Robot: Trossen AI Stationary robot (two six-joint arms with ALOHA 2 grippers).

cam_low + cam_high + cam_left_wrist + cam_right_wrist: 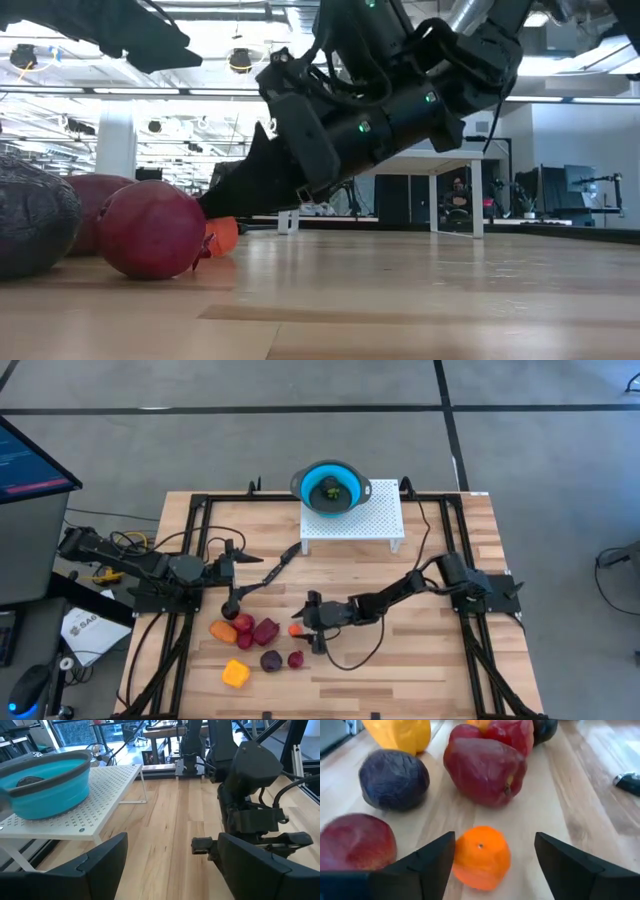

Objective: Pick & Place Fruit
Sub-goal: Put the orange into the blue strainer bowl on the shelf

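Orange and small, the round toy fruit (481, 856) lies on the pale wooden desk (430, 660), with the right tool (308, 622) lowered over it; the fingers (425, 862) stand apart on either side and do not touch it. That straddle looks like the set-up for a grasp, so the tool is wide and holds nothing. The orange fruit has no real long axis; its small stem dimple faces upward, toward the wrist camera.

To its left sits the cluster of toy fruits: a big red pear-shaped one (485, 767), a dark purple wrinkled one (394, 779), a red round one (355, 842) and a blocky yellow one (400, 732). The red pear-shaped fruit lies on its side.

Far across the desk, a round blue bowl (331, 486) waits on a white perforated stand (365, 520), probably the drop point. The left tool (228, 563) hangs wide and empty at the left.
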